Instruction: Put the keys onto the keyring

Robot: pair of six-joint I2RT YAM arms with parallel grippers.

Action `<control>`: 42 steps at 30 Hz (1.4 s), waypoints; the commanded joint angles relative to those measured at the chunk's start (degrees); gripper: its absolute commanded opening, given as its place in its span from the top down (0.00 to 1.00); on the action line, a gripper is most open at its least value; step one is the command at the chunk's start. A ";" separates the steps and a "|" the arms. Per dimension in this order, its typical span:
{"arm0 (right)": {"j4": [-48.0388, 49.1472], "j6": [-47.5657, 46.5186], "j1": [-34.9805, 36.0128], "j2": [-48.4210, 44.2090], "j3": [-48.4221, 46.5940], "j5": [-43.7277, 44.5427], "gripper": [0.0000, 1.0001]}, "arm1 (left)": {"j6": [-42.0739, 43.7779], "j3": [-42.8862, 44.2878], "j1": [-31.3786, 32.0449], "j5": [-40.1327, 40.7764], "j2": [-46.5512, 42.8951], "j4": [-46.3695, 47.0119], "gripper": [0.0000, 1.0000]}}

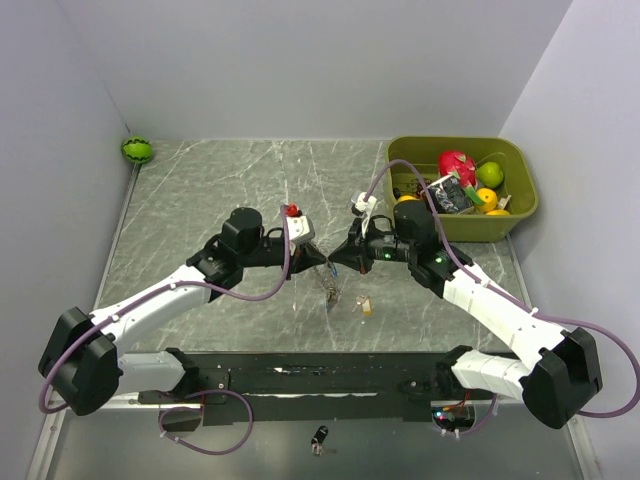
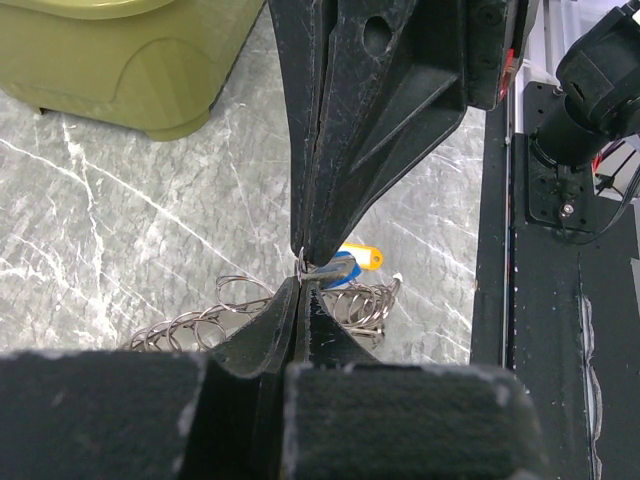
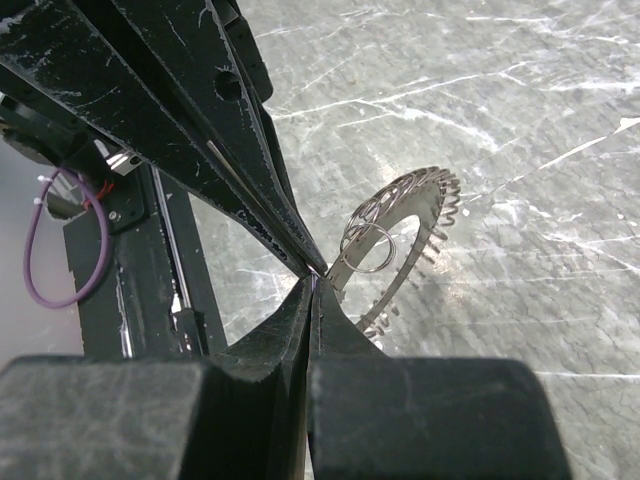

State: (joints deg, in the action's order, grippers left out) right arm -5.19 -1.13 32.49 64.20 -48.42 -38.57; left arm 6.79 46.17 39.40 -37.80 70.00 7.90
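Left gripper pinches the keyring [image 3: 398, 200] off the desk [image 1: 200, 200], seemingly so right gripper, clamped on a blue key [image 2: 340, 270], can thread it.

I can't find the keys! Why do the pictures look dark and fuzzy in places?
Left wrist view: the left gripper sits so close it blurs into black, hiding much of the keyring. Right wrist view: the right gripper blurs too, but the ring's teeth look sharp. Top external view: even light, soft shadows, keys just tiny.
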 commanded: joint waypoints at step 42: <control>10.63 -5.29 -0.85 -14.09 7.29 3.16 0.18 | -2.92 -7.85 0.42 -3.24 -7.77 19.95 0.99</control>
State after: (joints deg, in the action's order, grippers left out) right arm -0.93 -3.01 32.34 55.16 -42.68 -33.89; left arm 4.78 38.87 39.46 -38.20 65.21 19.57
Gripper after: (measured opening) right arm 0.793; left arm 0.022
